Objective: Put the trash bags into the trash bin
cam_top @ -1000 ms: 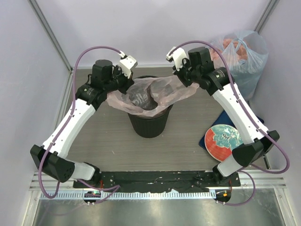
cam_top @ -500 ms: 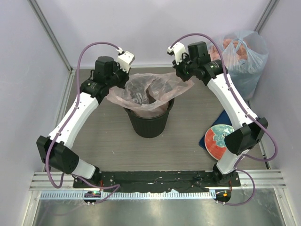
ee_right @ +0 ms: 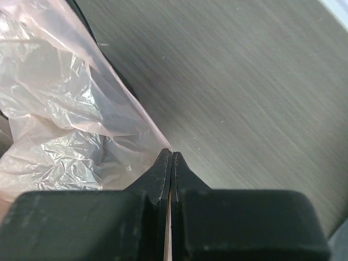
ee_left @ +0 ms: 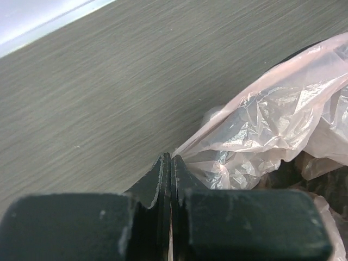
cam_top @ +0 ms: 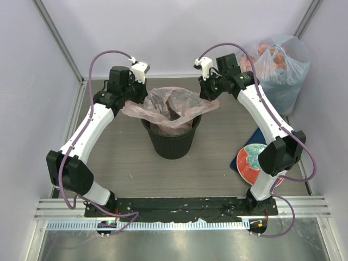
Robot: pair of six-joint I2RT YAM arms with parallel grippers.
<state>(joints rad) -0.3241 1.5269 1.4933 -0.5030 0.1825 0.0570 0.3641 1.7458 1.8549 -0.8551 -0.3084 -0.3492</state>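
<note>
The pale pink trash bag (cam_top: 171, 106) is spread over the mouth of the round black trash bin (cam_top: 171, 142), its middle sagging inside. My left gripper (cam_top: 130, 99) is shut on the bag's left edge, just left of the rim. My right gripper (cam_top: 209, 98) is shut on the bag's right edge, just right of the rim. In the left wrist view the shut left gripper (ee_left: 171, 159) pinches crinkly pink film (ee_left: 261, 130). In the right wrist view the shut right gripper (ee_right: 171, 154) pinches the film (ee_right: 70, 109).
A bulging clear-bluish bag (cam_top: 277, 68) with pink contents stands at the back right corner. A red and white round plate (cam_top: 255, 163) lies on the table at the right, beside my right arm. Pale walls enclose the back and sides.
Both grippers have moved down with the bag's edges held. The bag now sits more centred over the bin's mouth and less stretched to the right.
</note>
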